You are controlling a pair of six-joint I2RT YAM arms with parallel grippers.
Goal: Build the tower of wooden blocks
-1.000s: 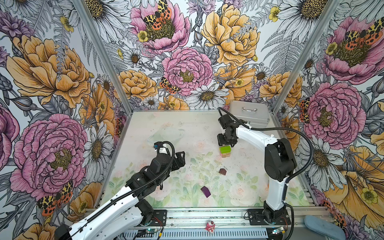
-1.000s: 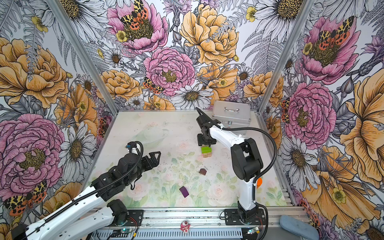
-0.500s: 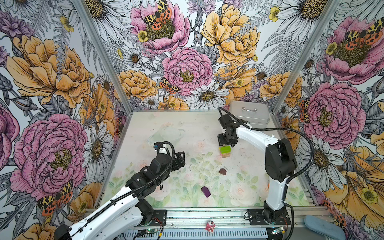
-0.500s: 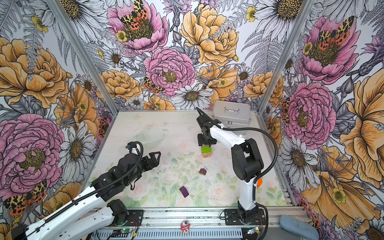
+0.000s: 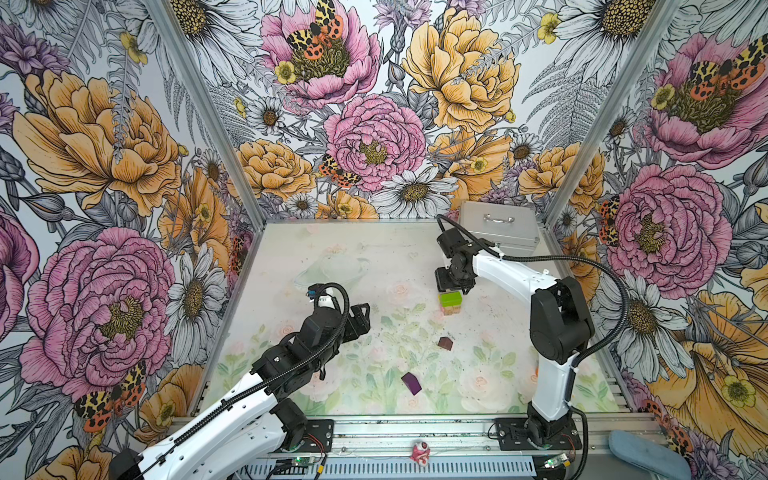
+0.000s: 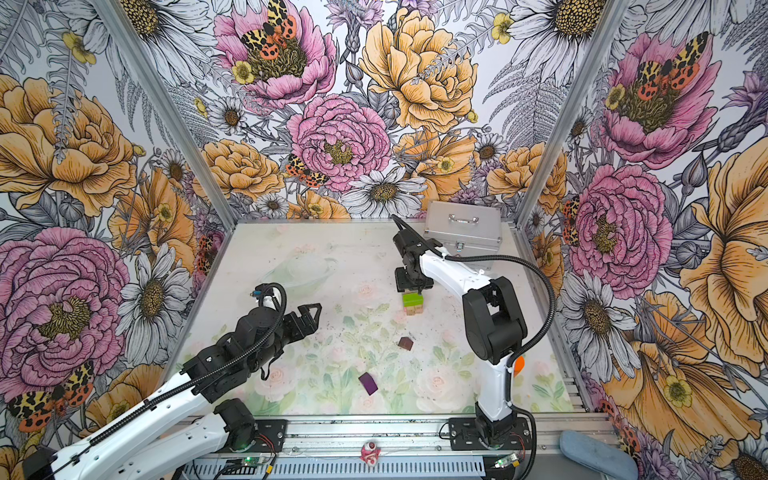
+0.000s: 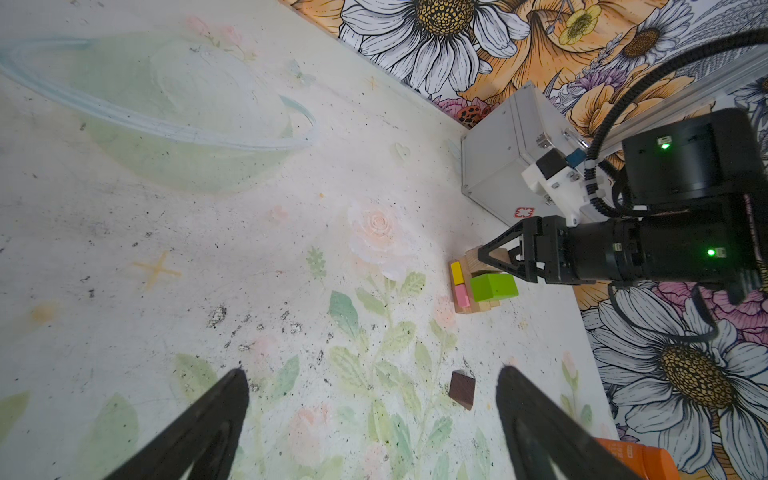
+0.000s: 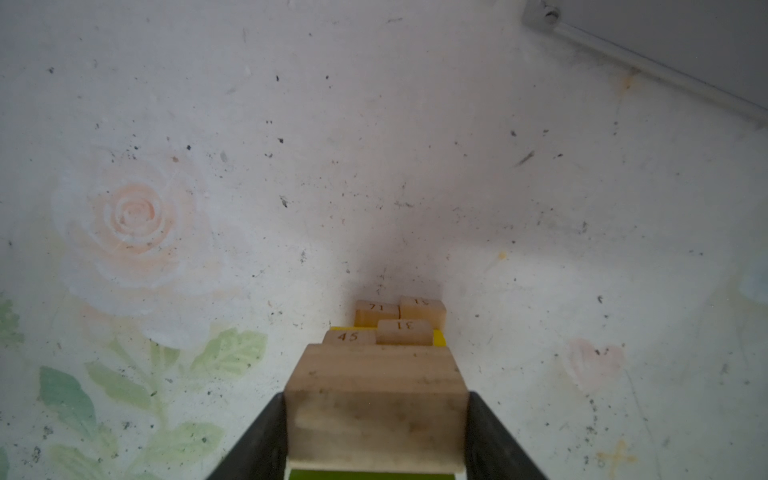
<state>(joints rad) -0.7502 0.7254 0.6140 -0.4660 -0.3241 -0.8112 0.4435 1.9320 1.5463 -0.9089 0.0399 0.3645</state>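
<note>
Wood block tower [image 5: 451, 305] stands on the table [image 5: 291, 266] at about 3 o'clock from centre in both top views, with the silver case [image 5: 498, 226] at its 1 o'clock. Right gripper [image 5: 452, 287] is over the stack, clamped on a tan block [image 8: 376, 407] right beside the lime-green block [image 7: 494, 286] in the top layer. Can't tell if the tan one is seated. Left gripper [image 7: 372, 372] is at 9 o'clock of the tower, well apart, jaws spread and empty. Loose: dark-brown block [image 5: 445, 342] at 6 o'clock of the tower, purple block [image 5: 411, 383] at 7 o'clock.
</note>
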